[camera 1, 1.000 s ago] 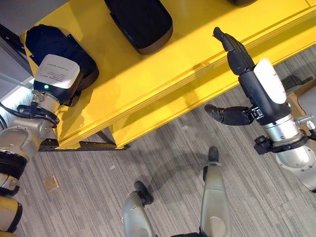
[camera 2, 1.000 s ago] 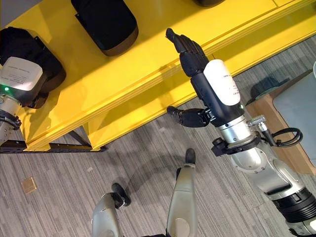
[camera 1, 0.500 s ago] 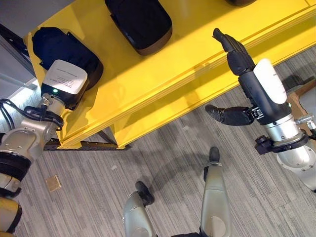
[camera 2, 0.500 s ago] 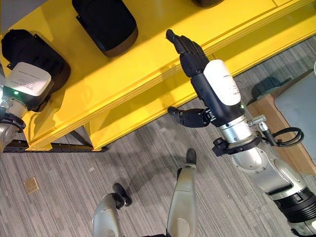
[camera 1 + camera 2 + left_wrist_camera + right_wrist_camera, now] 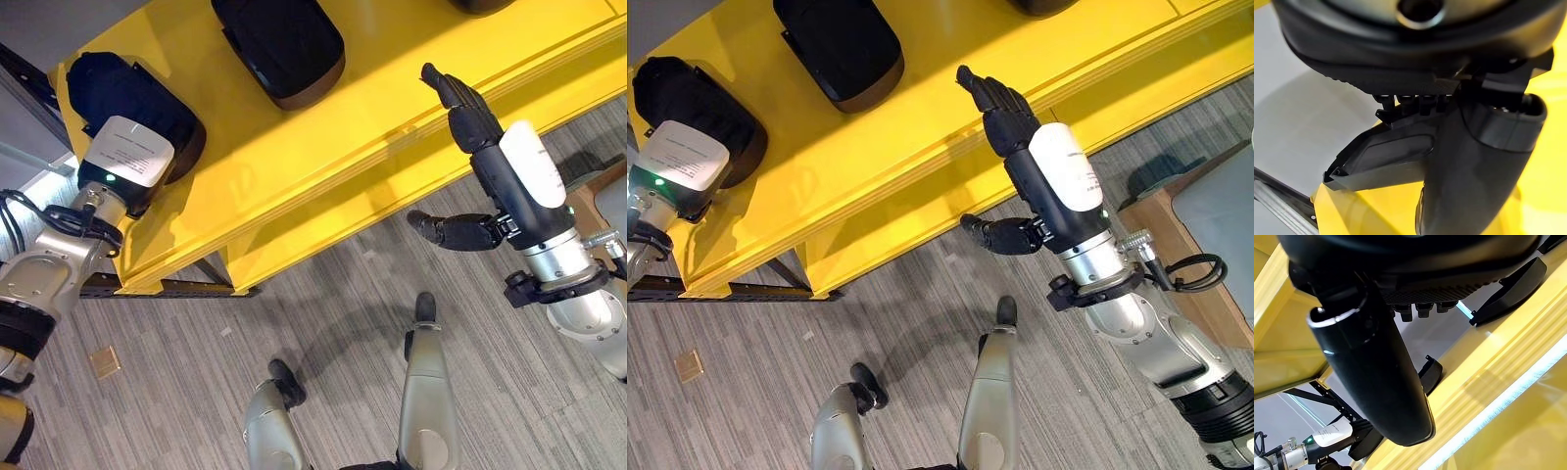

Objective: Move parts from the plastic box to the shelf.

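- At the far left, the left hand [image 5: 125, 157] lies over a black part [image 5: 118, 93] set on the back left corner of the yellow shelf [image 5: 294, 147]; its fingers are hidden against the part, so I cannot tell whether they grip it or lie slack.
- That part sits wholly on the shelf top, close to the corner and clear of the front lip; a second black part [image 5: 279, 44] rests further along, well apart from the first.
- To do this placing step well, I would judge the part should be seated flat and clear of the edge before the fingers let go; then the hand should draw straight back without dragging it toward the lip.
- On the right, the right hand [image 5: 1004, 108] reaches over the shelf's front edge with fingers straight and together, thumb spread wide below, holding nothing; it is well apart from both parts.
- The plastic box cannot be made out.
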Available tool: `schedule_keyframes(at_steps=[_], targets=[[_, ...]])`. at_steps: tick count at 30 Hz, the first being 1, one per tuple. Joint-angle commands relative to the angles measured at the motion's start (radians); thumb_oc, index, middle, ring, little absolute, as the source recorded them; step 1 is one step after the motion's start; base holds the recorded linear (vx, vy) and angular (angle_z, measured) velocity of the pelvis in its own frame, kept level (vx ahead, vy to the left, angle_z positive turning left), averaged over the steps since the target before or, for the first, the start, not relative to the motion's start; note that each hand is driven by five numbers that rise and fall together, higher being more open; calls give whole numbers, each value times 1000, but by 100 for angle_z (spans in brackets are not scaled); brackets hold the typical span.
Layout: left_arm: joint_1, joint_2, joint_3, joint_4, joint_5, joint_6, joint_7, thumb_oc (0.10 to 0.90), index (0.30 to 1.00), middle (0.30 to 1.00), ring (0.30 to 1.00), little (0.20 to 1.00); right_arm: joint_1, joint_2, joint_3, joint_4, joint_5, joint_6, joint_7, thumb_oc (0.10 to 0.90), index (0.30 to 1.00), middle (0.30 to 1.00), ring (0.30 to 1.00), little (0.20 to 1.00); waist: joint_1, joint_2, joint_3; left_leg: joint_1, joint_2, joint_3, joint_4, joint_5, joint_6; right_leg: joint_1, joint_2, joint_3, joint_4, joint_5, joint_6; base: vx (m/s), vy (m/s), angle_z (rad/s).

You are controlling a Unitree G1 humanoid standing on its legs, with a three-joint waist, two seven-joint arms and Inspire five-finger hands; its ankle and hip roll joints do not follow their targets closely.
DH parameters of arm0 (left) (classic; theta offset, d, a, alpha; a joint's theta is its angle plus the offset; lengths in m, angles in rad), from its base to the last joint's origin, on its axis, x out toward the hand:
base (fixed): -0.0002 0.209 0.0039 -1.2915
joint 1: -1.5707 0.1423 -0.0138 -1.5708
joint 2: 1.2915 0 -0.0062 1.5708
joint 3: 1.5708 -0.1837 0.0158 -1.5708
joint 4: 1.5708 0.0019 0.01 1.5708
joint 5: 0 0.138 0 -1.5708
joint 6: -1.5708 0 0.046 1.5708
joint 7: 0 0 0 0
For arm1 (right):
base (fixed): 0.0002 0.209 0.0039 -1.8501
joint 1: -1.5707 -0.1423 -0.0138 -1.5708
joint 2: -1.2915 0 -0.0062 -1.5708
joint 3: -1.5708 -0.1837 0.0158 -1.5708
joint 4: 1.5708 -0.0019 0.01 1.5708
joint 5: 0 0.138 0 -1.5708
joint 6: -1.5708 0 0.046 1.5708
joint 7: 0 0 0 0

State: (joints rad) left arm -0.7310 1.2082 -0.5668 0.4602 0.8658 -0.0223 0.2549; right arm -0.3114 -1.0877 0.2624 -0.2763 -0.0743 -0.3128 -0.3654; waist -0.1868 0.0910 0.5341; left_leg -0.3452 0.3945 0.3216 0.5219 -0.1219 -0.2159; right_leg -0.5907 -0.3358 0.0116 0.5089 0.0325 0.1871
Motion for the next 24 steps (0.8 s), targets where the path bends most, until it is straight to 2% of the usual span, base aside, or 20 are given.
schedule_keyframes(at_steps=[1,8,12,17,19,24], targets=[[-20,181,33,-14,46,84,-7,900,1000,1000,1000,1000,-94,17,-63,-126,44,-52,-75,900,1000,1000,1000,1000,4,-34,-18,-71,-37,-65,-9,19,71,119,0,-68,34,-153,-22,0,0,0],[0,188,56,2,87,136,16,900,1000,1000,1000,1000,-91,18,-58,-124,44,-49,-84,900,1000,1000,1000,1000,6,-36,-20,-67,-34,-64,-12,20,70,124,-1,-69,29,-151,-20,0,0,0],[-6,198,71,10,127,190,84,900,1000,1000,1000,1000,-86,19,-51,-124,41,-52,-93,900,1000,1000,1000,1000,7,-36,-23,-65,-34,-64,-15,23,69,127,-2,-71,27,-151,-20,0,0,0],[-22,204,79,36,151,202,134,900,1000,1000,1000,1000,-88,22,-43,-119,42,-55,-94,900,1000,1000,1000,1000,9,-34,-27,-68,-35,-66,-13,23,70,125,-4,-72,31,-152,-21,0,0,0],[-21,209,91,49,141,239,188,900,1000,1000,1000,1000,-91,18,-36,-116,46,-51,-97,900,1000,1000,1000,1000,9,-32,-30,-64,-37,-64,-15,24,70,126,-5,-71,33,-153,-21,0,0,0],[-50,209,92,95,148,272,262,900,1000,1000,1000,1000,-101,8,-21,-108,52,-56,-100,900,1000,1000,1000,1000,5,-29,-37,-60,-38,-61,-18,26,70,127,-6,-68,33,-154,-23,0,0,0]])
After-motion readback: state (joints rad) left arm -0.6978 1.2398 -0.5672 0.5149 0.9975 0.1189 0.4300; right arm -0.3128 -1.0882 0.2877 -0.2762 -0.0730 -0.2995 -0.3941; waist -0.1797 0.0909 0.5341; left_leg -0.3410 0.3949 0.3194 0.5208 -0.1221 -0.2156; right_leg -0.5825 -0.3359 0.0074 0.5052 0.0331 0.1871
